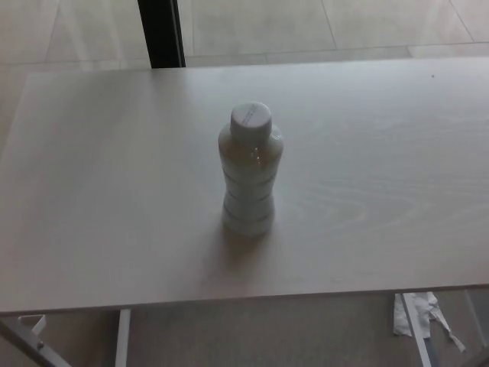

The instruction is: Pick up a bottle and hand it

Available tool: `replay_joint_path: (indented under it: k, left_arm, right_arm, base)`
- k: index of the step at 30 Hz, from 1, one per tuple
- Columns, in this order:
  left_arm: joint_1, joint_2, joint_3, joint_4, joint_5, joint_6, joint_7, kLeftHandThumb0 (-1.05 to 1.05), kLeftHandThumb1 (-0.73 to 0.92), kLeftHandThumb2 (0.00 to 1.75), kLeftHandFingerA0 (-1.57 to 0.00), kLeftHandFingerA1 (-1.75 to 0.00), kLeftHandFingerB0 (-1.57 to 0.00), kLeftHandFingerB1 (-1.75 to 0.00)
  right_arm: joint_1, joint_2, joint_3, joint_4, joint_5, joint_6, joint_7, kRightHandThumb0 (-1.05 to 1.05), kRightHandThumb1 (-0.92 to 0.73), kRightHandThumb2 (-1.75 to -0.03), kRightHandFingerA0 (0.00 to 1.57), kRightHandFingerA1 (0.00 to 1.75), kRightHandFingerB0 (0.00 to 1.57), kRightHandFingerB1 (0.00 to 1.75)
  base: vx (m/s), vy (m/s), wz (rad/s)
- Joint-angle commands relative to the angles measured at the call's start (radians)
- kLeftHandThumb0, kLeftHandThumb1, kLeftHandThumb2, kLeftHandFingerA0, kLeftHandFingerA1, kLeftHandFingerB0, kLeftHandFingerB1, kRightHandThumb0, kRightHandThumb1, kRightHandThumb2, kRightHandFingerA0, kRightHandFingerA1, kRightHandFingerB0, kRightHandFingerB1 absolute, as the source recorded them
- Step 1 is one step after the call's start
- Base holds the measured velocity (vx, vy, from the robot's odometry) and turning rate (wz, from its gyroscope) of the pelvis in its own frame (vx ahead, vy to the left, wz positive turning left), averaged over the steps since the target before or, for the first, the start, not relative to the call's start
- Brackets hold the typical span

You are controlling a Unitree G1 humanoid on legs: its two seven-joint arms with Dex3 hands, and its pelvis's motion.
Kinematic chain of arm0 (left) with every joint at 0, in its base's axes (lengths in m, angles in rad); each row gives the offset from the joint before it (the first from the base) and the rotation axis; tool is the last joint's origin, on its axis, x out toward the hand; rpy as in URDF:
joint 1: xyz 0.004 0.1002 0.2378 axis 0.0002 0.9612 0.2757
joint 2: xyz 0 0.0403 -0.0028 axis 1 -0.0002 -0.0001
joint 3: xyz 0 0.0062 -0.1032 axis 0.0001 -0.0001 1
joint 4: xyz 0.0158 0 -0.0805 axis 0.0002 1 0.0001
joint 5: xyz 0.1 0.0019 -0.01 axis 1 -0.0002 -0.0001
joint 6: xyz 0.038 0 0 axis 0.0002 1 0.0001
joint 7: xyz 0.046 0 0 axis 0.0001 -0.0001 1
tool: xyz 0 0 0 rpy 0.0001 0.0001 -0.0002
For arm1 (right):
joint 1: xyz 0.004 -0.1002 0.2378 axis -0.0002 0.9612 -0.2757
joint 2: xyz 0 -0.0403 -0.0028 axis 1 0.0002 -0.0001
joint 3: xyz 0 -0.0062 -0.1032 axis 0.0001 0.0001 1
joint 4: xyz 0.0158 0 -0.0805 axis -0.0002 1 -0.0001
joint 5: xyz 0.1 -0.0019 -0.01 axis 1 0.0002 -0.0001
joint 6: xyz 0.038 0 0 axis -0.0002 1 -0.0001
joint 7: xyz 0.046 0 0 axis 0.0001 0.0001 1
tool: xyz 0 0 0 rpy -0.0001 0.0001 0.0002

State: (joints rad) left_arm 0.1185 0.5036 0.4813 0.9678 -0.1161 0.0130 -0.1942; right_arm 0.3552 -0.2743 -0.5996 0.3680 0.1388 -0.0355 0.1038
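White ribbed plastic bottle with a white screw cap [249, 170] is standing upright about mid-way across my pale wood-grain table [99, 191], and neither hand is in shot, so I can't say if they're open or closed. Looks light and a bit slick, so I'd probably grab the narrower ribbed waist rather than the cap.

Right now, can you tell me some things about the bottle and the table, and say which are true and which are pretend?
1. The bottle stands upright on the table. True.
2. The bottle has no cap. False: a white cap is on top.
3. A robot hand is holding the bottle. False: no hand shows at all.
4. The bottle is the only thing on the table. True.
5. The bottle lies at the table's left edge. False: it stands near the middle.
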Motion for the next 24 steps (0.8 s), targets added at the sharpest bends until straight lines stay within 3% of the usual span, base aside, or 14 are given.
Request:
replay_joint_path:
  k: [1, 3, 4, 7, 10, 12, 13, 14, 17, 18, 21, 22, 23, 24]
  left_arm:
    - [-0.025, 0.064, 0.149, -0.022, -0.15, -0.068, -0.045, -0.76, 0.44, 0.79, -0.55, -0.65, -0.24, -0.46]
    - [-0.028, 0.066, 0.194, -0.073, -0.16, -0.042, 0.0, -0.69, 0.43, 0.81, -0.6, -0.68, -0.22, -0.46]
    - [-0.047, 0.075, 0.213, -0.073, -0.163, -0.036, 0.017, -0.77, 0.45, 0.79, -0.88, -0.96, -0.24, -0.44]
    - [-0.067, 0.082, 0.233, -0.144, -0.146, -0.033, 0.054, -0.72, 0.52, 0.57, -0.98, -0.98, -0.25, -0.31]
    - [-0.117, 0.097, 0.234, -0.2, -0.127, -0.016, 0.1, -0.73, 0.42, 0.8, -0.91, -0.86, -0.17, -0.42]
    - [-0.169, 0.109, 0.186, -0.251, -0.086, -0.037, 0.11, -0.91, 0.4, 0.73, -0.38, -0.53, -0.2, -0.39]
    - [-0.201, 0.111, 0.169, -0.269, -0.084, -0.021, 0.112, -0.95, 0.52, 0.59, -0.33, -0.52, -0.2, -0.39]
    - [-0.227, 0.111, 0.151, -0.281, -0.079, -0.012, 0.115, -1.05, 0.53, 0.61, -0.27, -0.84, -0.12, -0.67]
    - [-0.308, 0.101, 0.075, -0.314, -0.055, 0.016, 0.115, -1.05, 0.52, 0.68, -0.24, -1.3, -0.08, -1.11]
    - [-0.355, 0.089, 0.013, -0.322, -0.033, 0.023, 0.088, -1.05, 0.52, 0.7, -0.23, -1.47, -0.18, -1.3]
    - [-0.407, 0.066, -0.048, -0.292, -0.045, -0.006, 0.049, -1.05, 0.52, 0.69, -0.21, -1.62, -0.13, -1.4]
    - [-0.429, 0.046, -0.081, -0.295, -0.051, -0.011, 0.015, -1.04, 0.42, 1.09, -0.16, -1.26, 0.0, -1.07]
    - [-0.443, 0.031, -0.113, -0.299, -0.043, -0.011, 0.002, -1.05, 0.5, 0.71, -0.17, -1.67, -0.08, -1.44]
    - [-0.447, -0.004, -0.168, -0.339, -0.03, -0.006, -0.019, -0.36, -0.15, 0.76, -0.5, -0.88, -0.36, -0.79]
  right_arm:
    - [0.01, -0.001, -0.1, -0.097, 0.169, 0.034, 0.043, -0.74, -0.61, -0.59, 1.07, 1.15, 0.45, 0.53]
    - [0.013, 0.008, -0.096, -0.117, 0.165, 0.044, 0.047, -0.75, -0.6, -0.59, 1.07, 1.15, 0.45, 0.53]
    - [0.013, 0.012, -0.1, -0.119, 0.179, 0.042, 0.058, -0.75, -0.6, -0.58, 1.15, 1.32, 0.44, 0.53]
    - [0.015, 0.01, -0.097, -0.131, 0.174, 0.053, 0.056, -0.73, -0.45, -0.9, 0.95, 0.97, 0.38, 0.6]
    - [0.021, 0.01, -0.094, -0.144, 0.179, 0.06, 0.053, -0.73, -0.45, -0.9, 1.01, 1.05, 0.38, 0.59]
    - [0.025, 0.013, -0.096, -0.155, 0.201, 0.074, 0.064, -0.75, -0.56, -0.6, 0.82, 0.8, 0.41, 0.53]
    - [0.026, 0.013, -0.094, -0.158, 0.202, 0.076, 0.062, -0.76, -0.46, -0.89, 0.95, 1.07, 0.4, 0.6]
    - [0.027, 0.012, -0.092, -0.158, 0.201, 0.077, 0.06, -0.74, -0.59, -0.58, 0.91, 0.91, 0.41, 0.51]
    - [0.023, 0.0, -0.092, -0.133, 0.197, 0.06, 0.068, -0.75, -0.58, -0.58, 0.91, 0.86, 0.43, 0.52]
    - [0.02, -0.003, -0.093, -0.126, 0.199, 0.058, 0.068, -0.79, -0.47, -0.92, 0.82, 0.84, 0.4, 0.6]
    - [0.026, -0.003, -0.093, -0.14, 0.208, 0.072, 0.072, -0.78, -0.45, -0.88, 0.92, 0.91, 0.39, 0.59]
    - [0.03, -0.003, -0.091, -0.151, 0.211, 0.086, 0.07, -0.76, -0.44, -0.89, 0.89, 0.9, 0.39, 0.59]
    - [0.028, -0.003, -0.091, -0.147, 0.209, 0.084, 0.067, -0.77, -0.45, -0.88, 0.9, 0.9, 0.39, 0.59]
    - [0.033, -0.003, -0.094, -0.154, 0.212, 0.084, 0.066, -0.75, -0.58, -0.58, 0.78, 0.77, 0.42, 0.51]
  base:
    - [0.0, 0.0, 0.0]
    - [0.0, 0.0, 0.0]
    - [0.0, 0.0, 0.0]
    - [0.0, 0.0, 0.0]
    - [0.0, 0.0, 0.0]
    - [0.0, 0.0, 0.0]
    - [0.0, 0.0, 0.0]
    - [0.0, 0.0, 0.0]
    - [0.0, 0.0, 0.0]
    - [0.0, 0.0, 0.0]
    - [0.0, 0.0, 0.0]
    - [0.0, 0.0, 0.0]
    - [0.0, 0.0, 0.0]
    - [0.0, 0.0, 0.0]
